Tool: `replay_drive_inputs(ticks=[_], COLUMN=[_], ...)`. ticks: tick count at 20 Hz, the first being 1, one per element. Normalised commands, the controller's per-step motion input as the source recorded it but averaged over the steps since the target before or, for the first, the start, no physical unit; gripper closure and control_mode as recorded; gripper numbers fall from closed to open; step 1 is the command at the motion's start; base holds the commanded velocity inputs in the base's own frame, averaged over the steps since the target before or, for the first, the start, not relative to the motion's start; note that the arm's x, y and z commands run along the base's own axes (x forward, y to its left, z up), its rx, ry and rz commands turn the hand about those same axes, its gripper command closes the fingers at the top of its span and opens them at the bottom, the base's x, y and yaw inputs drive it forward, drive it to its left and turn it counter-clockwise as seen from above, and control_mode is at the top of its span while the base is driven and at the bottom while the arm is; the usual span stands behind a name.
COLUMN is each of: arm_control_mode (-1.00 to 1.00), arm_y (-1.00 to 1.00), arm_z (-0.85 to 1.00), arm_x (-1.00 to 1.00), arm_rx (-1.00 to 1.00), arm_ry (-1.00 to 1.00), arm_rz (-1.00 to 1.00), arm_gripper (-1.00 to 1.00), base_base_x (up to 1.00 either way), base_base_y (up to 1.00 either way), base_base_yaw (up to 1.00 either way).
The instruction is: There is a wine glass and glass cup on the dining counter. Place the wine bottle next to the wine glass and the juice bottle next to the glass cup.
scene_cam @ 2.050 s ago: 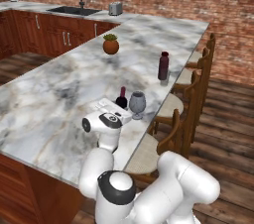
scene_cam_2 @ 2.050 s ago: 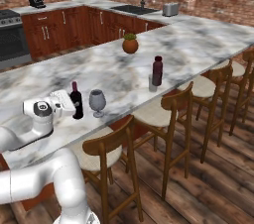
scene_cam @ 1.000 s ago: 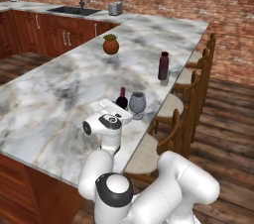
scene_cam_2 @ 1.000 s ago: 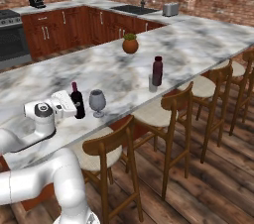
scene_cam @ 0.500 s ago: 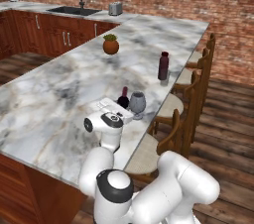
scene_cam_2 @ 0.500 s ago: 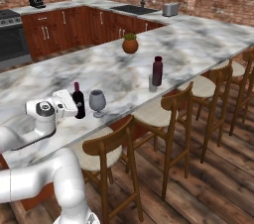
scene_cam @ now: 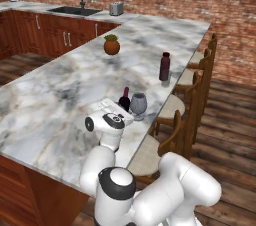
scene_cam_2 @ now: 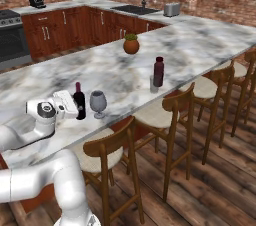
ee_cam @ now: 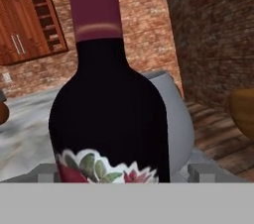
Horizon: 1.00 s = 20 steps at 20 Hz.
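Observation:
The wine bottle [scene_cam_2: 79, 101] stands upright on the dining counter [scene_cam_2: 120, 70] with the wine glass [scene_cam_2: 98, 103] just beside it. In the hand view the wine bottle [ee_cam: 109, 114] is close up, the wine glass [ee_cam: 176, 119] behind it. My gripper [scene_cam_2: 74, 106] is open around the bottle's base, its fingertips [ee_cam: 200, 172] showing on either side with a small gap on the right. From the left base view, my gripper [scene_cam: 119, 109] reaches the wine bottle [scene_cam: 124, 101] next to the wine glass [scene_cam: 138, 105]. Farther along stand the juice bottle [scene_cam_2: 158, 71] and the glass cup [scene_cam_2: 153, 84].
A potted plant [scene_cam_2: 131, 45] sits mid-counter. Wooden chairs [scene_cam_2: 175, 115] line the counter's near side. A wall counter with sink [scene_cam_2: 140, 9] and a toaster [scene_cam_2: 171, 9] runs along the back, with a stove [scene_cam_2: 12, 40] at left.
The hand has shifted only slightly at the wine bottle. The bottle has moved slightly toward the wine glass, which stays where it was.

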Motion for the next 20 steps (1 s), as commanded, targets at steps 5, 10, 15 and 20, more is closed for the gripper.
replay_drive_inputs(ticks=[5, 10, 15, 20], arm_control_mode=[-1.0, -1.0, -1.0, -1.0], arm_y=[0.02, 0.14, 0.26, 0.32], arm_z=[-0.02, 0.0, 0.0, 0.0], arm_x=[-0.03, -0.02, -0.01, -0.05], arm_rx=[0.04, 0.03, 0.01, 0.0], arm_ry=[0.0, 0.0, -0.01, -0.01], arm_rz=[0.0, 0.0, 0.0, 0.0], arm_gripper=[-1.0, -1.0, -1.0, -1.0], base_base_x=[0.0, 0.0, 0.0, 0.0], base_base_y=[0.0, 0.0, 0.0, 0.0], base_base_yaw=[0.0, 0.0, 0.0, 0.0])
